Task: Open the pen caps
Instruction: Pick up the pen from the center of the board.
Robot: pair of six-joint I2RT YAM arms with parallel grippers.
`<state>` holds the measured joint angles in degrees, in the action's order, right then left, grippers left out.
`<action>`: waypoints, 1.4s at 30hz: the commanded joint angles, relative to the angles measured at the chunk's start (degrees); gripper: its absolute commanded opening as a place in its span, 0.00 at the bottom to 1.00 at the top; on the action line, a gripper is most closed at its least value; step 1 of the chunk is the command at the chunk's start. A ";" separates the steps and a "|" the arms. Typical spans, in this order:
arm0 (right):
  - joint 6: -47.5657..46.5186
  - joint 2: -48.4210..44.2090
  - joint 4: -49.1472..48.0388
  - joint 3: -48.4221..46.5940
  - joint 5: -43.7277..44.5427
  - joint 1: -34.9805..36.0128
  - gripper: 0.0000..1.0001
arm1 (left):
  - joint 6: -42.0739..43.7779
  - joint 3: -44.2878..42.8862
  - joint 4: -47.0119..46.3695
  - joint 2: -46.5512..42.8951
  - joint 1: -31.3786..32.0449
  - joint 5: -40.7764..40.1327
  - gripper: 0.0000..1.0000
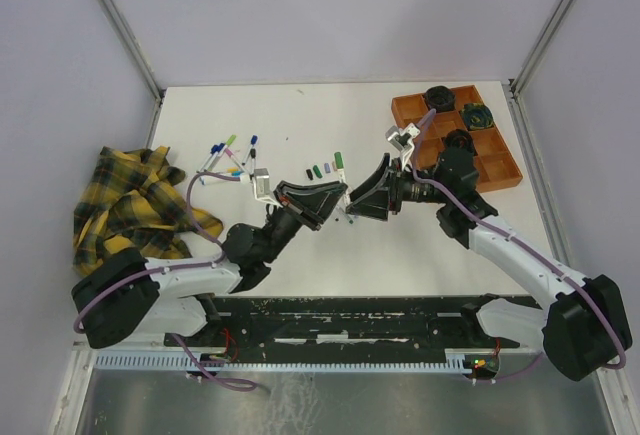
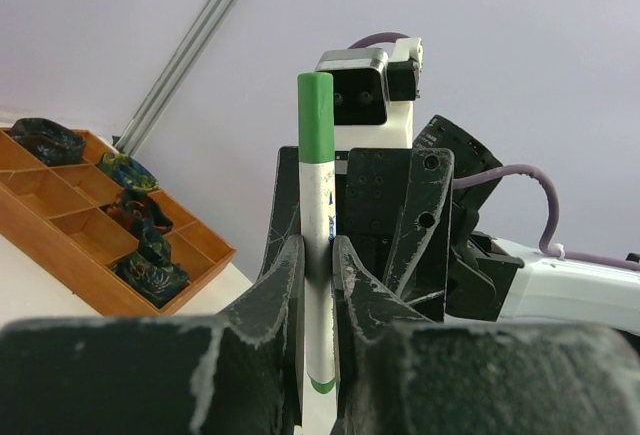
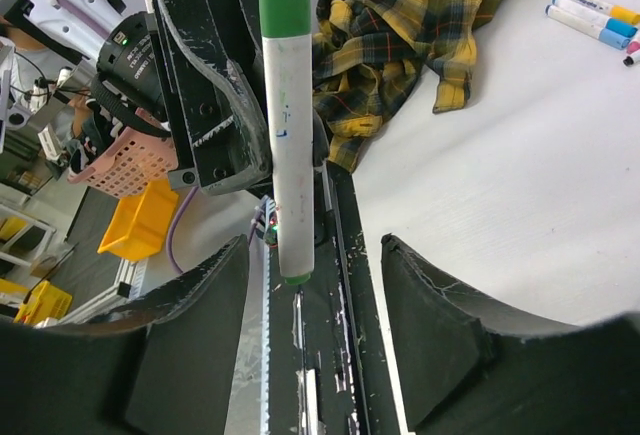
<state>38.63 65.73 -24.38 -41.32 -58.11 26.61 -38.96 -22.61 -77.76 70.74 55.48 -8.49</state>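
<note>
Left wrist view is showing the left fingers (image 2: 285,290) clamping tight on a white pen barrel (image 2: 318,205), one finger pressing on each side. The barrel is standing upright in that view. Its green cap (image 2: 315,115) is sticking out at 12 o'clock, seated fully on the barrel, while a green end plug (image 2: 321,385) is peeking out at 6 o'clock below the grip. In the right wrist view the right fingers (image 3: 205,305) are standing spread apart, holding nothing. The plug end of the barrel is showing in the gap between them, touching neither, and the green cap is running off the frame at 12 o'clock. From the top view, the two sets of fingers are meeting tip to tip over the middle of the white table (image 1: 300,115), raised off its surface. A few loose caps (image 1: 317,170) are lying in a short row on the table just at 11 o'clock from that meeting point. A cluster of capped pens (image 1: 225,155) is lying at 10 o'clock, near the table's left side. A crumpled yellow plaid cloth (image 1: 135,200) is sitting at 9 o'clock, at the table's left edge. An orange tray (image 1: 497,167) is resting at 2 o'clock in the far right corner, carrying black round objects (image 1: 438,97) in its far compartments.
</note>
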 commanded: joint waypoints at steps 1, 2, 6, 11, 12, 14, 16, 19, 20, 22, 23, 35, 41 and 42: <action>0.72 -0.22 -2.58 -0.29 1.74 0.54 0.60 | 4.00 -2.43 -5.92 1.53 0.71 -1.44 0.03; 0.55 -0.13 -2.04 -0.40 1.93 0.61 0.58 | 4.12 -2.58 -6.17 1.97 0.83 -1.39 0.03; 0.57 0.34 -0.80 -0.84 2.26 0.88 0.45 | 4.51 -3.45 -6.91 3.73 1.26 -0.90 0.03; 0.57 0.55 -0.67 -1.04 2.05 1.06 0.27 | 4.66 -4.01 -8.12 5.68 1.64 -0.35 0.03; 0.57 0.57 -0.67 -1.12 1.98 1.07 0.23 | 4.71 -4.14 -8.26 5.89 1.69 -0.06 0.03; 0.29 0.55 -0.39 -1.32 1.79 1.08 0.14 | 5.01 -4.39 -8.28 6.32 1.73 0.43 0.03; -1.16 0.45 0.99 -1.86 1.38 1.06 0.01 | 5.41 -4.25 -8.14 6.17 1.80 0.68 0.04; -6.37 0.33 6.33 -3.58 0.82 0.94 0.00 | 6.14 -3.42 -6.62 3.91 1.71 -0.02 0.24; -8.66 0.42 9.05 -4.54 0.19 0.92 0.00 | 6.36 -3.21 -5.03 2.43 1.61 -0.58 0.31; -13.45 0.82 16.13 -7.36 -1.41 0.71 0.00 | 6.92 -3.43 1.24 -1.44 1.41 -1.28 0.46; -16.37 1.00 18.74 -8.27 -2.21 0.53 0.00 | 7.35 -3.99 5.64 -3.58 1.25 -1.39 0.51; -40.09 2.58 45.31 -17.61 -6.68 -3.93 0.00 | 7.62 -13.92 44.38 -16.00 -2.74 9.55 0.83; -43.97 3.20 49.42 -18.70 -7.21 -4.11 0.00 | 1.47 -13.90 43.95 -15.24 -8.08 19.27 0.84; -44.32 3.37 49.81 -18.87 -7.34 -4.17 0.00 | 0.46 -13.56 42.89 -15.11 -8.92 20.78 0.84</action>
<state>-0.49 68.71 22.04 -57.21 -63.22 22.72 -33.71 -34.85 -34.50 55.35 49.39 4.12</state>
